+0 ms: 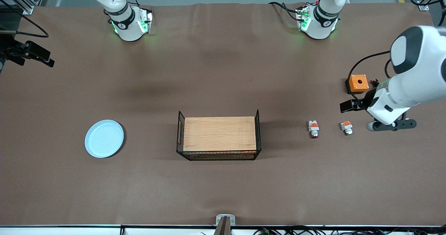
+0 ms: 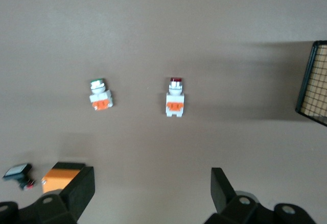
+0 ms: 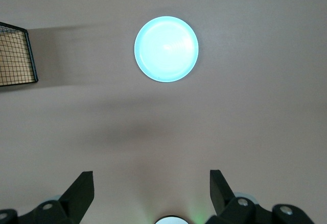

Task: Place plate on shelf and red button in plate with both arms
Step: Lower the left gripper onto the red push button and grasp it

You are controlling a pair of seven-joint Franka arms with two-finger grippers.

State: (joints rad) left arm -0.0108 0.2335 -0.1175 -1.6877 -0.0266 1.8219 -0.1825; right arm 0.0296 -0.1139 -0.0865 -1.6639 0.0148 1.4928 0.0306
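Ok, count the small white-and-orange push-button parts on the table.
2, both toward the left arm's end of the table. The red button lies between the wire basket and the green-tipped button part, which sits close to the left gripper. None looks hidden.

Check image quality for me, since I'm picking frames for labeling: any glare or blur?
Right wrist view: the plate glows overexposed, with a bright glare streak. Left wrist view: the red button looks slightly soft. Front view: sharp; green base lights tint the table.
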